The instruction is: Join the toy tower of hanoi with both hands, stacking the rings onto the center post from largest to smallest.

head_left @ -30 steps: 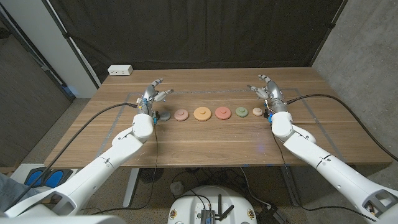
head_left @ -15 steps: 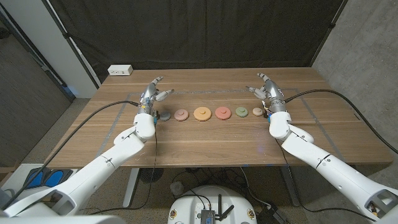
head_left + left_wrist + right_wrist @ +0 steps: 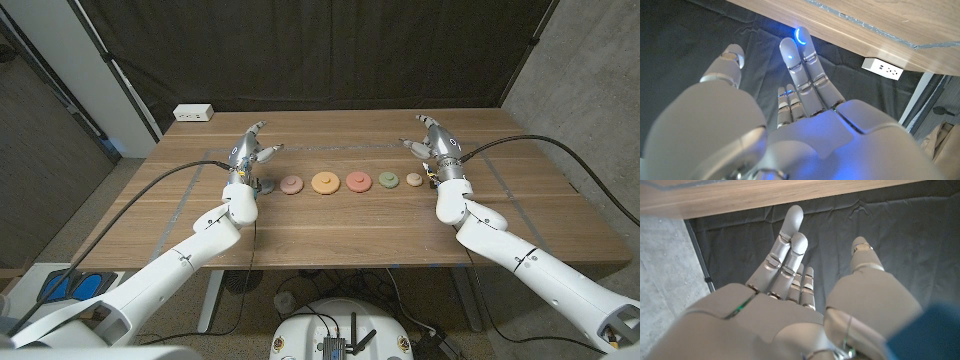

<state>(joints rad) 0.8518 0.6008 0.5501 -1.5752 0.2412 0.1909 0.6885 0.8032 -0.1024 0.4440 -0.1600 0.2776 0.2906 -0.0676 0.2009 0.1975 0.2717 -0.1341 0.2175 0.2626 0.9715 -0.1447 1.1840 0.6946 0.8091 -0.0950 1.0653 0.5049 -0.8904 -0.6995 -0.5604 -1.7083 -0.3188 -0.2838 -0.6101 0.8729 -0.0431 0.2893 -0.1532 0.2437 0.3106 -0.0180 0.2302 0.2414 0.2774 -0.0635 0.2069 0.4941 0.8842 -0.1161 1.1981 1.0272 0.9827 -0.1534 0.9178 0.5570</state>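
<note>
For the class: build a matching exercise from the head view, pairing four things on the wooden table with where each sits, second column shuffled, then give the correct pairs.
Column one:
1. dark grey round base
2. orange round ring
3. small cream ring
4. white power strip

Column two:
A. end of the row nearest the right hand
B. far left corner of the table
C. end of the row beside the left hand
D. between the pink ring and the red ring

Pairs: 1-C, 2-D, 3-A, 4-B

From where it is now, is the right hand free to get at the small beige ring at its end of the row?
Probably yes. The right hand is open, holds nothing and hovers just beside the beige ring, with nothing between them; the green ring lies on the far side.
</note>
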